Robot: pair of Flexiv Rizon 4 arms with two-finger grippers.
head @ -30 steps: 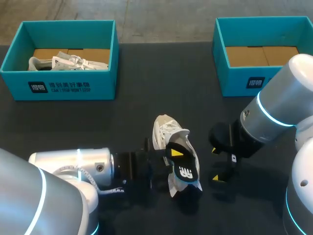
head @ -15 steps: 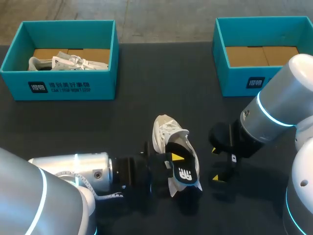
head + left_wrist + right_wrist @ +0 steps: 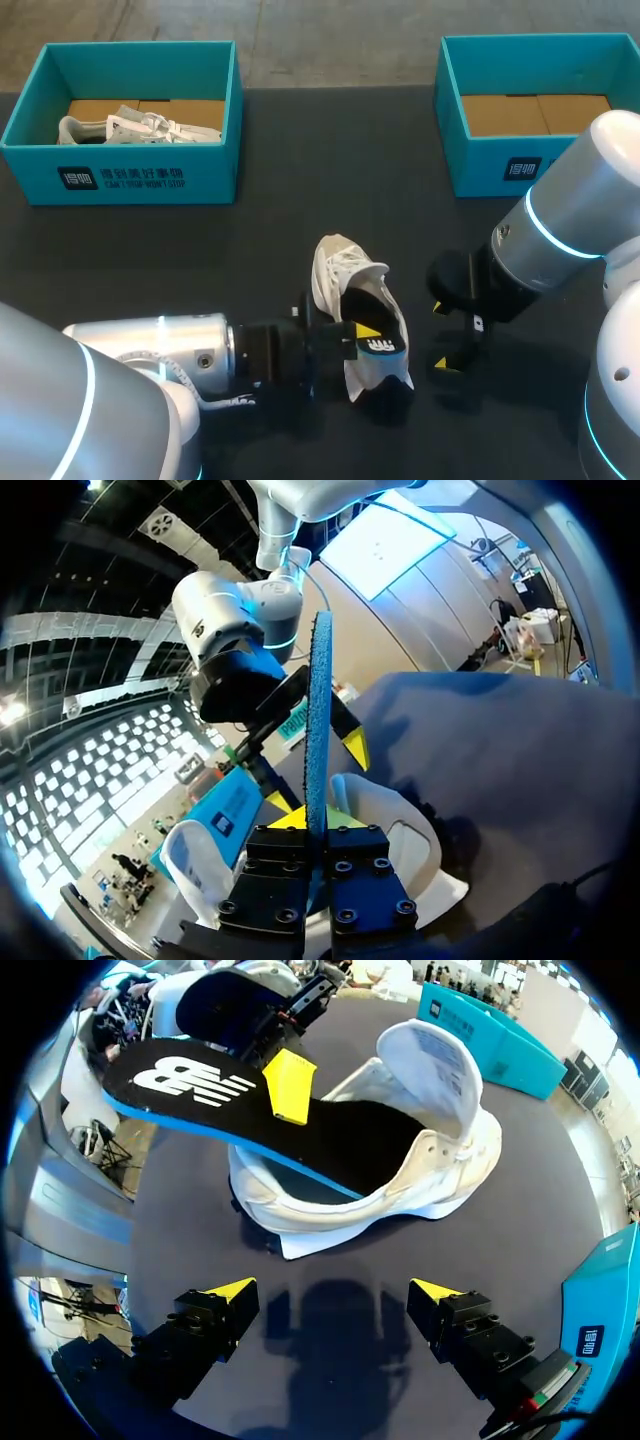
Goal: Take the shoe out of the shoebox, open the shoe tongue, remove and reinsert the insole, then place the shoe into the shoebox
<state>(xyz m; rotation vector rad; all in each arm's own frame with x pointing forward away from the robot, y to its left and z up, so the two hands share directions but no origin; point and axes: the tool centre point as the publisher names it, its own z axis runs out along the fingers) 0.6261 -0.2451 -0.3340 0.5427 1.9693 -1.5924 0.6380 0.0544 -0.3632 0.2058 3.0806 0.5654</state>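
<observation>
We have the white shoe [image 3: 345, 285] lying on the dark table [image 3: 300, 220] in front of us, its tongue lifted up and its opening showing black inside; the insole [image 3: 195, 1085], black on top with a blue underside, has one end tucked in the shoe's opening and its printed end raised clear of the shoe, slanting up and out over the shoe's near end; our left gripper [image 3: 362, 335] comes in at the shoe's left side and is clamped on that raised part of the insole, one yellow fingertip [image 3: 288, 1085] pressed flat on the black top face; in the left wrist view the insole stands edge-on as a thin blue strip running straight out between the two fingers, gripped from both sides; our right gripper [image 3: 330, 1295] hangs just beside the shoe on its right, not touching shoe or insole, its fingers spread wide with only bare table and their own shadow between them; well beyond the shoe to its left sits a teal shoebox [image 3: 215, 150] holding a second white shoe [image 3: 140, 127]; well beyond the shoe to its right sits another teal shoebox [image 3: 450, 150], brown cardboard showing inside
</observation>
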